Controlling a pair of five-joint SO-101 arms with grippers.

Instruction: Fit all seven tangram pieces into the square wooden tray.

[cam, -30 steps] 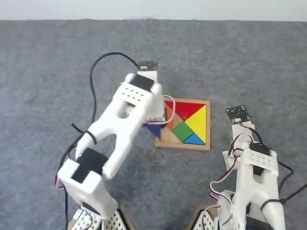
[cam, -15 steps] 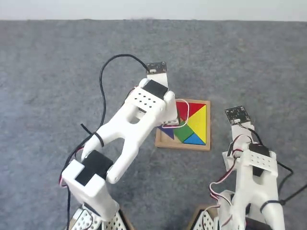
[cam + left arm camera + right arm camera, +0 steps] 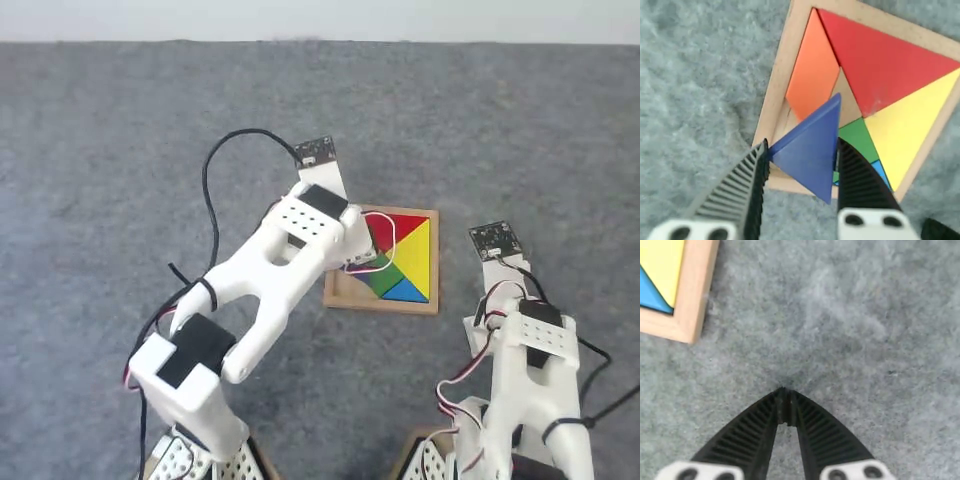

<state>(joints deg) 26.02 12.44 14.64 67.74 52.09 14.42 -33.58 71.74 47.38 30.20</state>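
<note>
My left gripper (image 3: 801, 146) is shut on a dark blue triangle (image 3: 810, 152) and holds it just above the near left part of the square wooden tray (image 3: 782, 65). In the tray lie an orange parallelogram (image 3: 812, 75), a red triangle (image 3: 880, 60), a yellow triangle (image 3: 905, 125), a green square (image 3: 857, 140) and a light blue triangle (image 3: 882, 175). Bare wood (image 3: 845, 97) shows between orange and red. From above, the left arm (image 3: 300, 240) covers the left side of the tray (image 3: 380, 303). My right gripper (image 3: 783, 394) is shut and empty over the carpet, off a tray corner (image 3: 685, 315).
Grey carpet (image 3: 520, 130) covers the whole table. The right arm (image 3: 530, 340) stands to the right of the tray and nearer the front. A black cable (image 3: 215, 180) loops from the left arm over the carpet to the left.
The left arm has swung right, carrying the dark blue triangle from the tray's left edge to over its left half. The right arm has stayed still.
</note>
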